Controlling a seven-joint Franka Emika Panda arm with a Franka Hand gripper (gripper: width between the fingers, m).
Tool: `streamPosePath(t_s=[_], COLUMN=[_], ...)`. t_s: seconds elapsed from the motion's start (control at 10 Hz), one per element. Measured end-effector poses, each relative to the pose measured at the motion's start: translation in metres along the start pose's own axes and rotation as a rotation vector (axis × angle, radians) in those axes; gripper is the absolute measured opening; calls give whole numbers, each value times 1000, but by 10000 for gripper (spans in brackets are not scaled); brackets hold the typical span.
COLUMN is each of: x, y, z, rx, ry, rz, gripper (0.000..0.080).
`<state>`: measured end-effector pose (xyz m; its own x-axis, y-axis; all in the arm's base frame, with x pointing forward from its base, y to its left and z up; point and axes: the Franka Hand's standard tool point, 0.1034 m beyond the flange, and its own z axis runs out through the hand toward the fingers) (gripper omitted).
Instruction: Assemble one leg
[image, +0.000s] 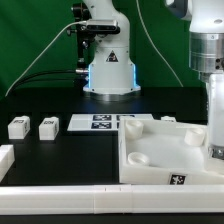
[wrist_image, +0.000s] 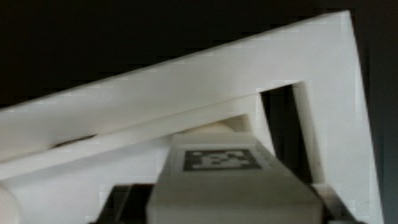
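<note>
Exterior view bright, even overhead light, whites near blown out on the tray-like piece (image: 150, 150); black table (image: 60, 150) stays flat, shadows faint. Blue glow on the arm base (image: 108, 72). Wrist view soft, blurry, tag (wrist_image: 224, 158) barely readable.

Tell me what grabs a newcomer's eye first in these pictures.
The large white square tray-like piece with round sockets fills the foreground at the exterior view's right. Two small stubby white tagged legs sit at its left on the black table. The wrist view shows another tagged white block close up.
</note>
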<state>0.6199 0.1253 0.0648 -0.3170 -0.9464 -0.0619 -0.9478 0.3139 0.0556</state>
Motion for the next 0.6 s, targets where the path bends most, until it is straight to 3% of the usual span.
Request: streamPosePath(t_s=[0.6], x=[-2], y=[1], z=[0], rx=[4], ry=[-9], rz=[-29], gripper=[301])
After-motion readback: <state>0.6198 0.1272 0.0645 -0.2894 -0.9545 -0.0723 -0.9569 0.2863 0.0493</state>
